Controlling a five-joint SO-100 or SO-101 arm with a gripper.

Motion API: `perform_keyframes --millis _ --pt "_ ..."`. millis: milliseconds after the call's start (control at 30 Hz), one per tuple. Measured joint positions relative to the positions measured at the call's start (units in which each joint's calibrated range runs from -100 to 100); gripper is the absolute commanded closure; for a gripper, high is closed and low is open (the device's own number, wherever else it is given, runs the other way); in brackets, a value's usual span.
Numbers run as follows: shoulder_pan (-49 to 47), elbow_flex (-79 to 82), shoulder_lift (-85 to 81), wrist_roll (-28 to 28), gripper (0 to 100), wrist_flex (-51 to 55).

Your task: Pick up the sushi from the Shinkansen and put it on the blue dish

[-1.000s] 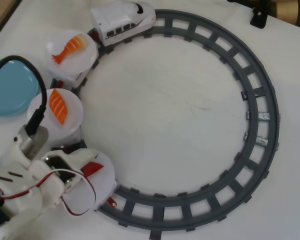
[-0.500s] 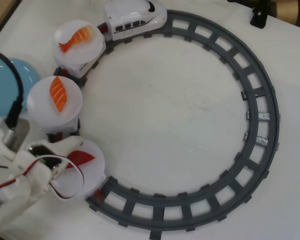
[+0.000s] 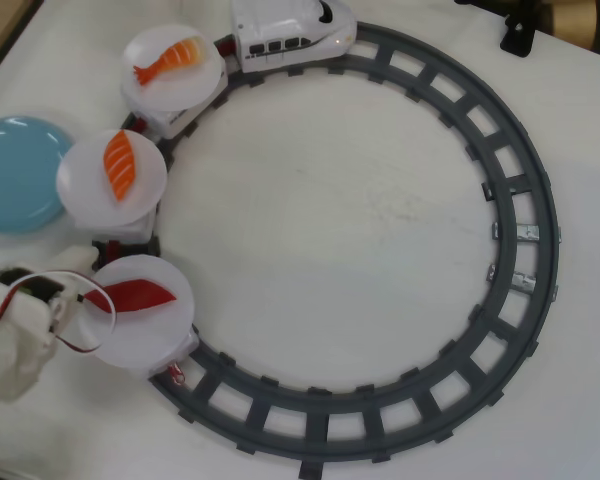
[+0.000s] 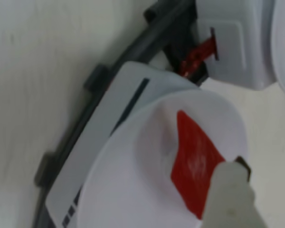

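Wrist view, flat dark-red diamond sushi [image 4: 194,164] on white plate [image 4: 133,190], end effector [image 4: 230,190] touching it, opening unclear.

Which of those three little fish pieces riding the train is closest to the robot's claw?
The plain dark-red tuna piece on the last white plate, nearest the gripper at the overhead view's left edge. The striped salmon and tailed shrimp ride farther ahead.
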Motion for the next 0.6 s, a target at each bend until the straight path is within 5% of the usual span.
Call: perform_keyframes --millis 600 --pt "-1.2 -10.0 22.9 0.0 81 -4.5"
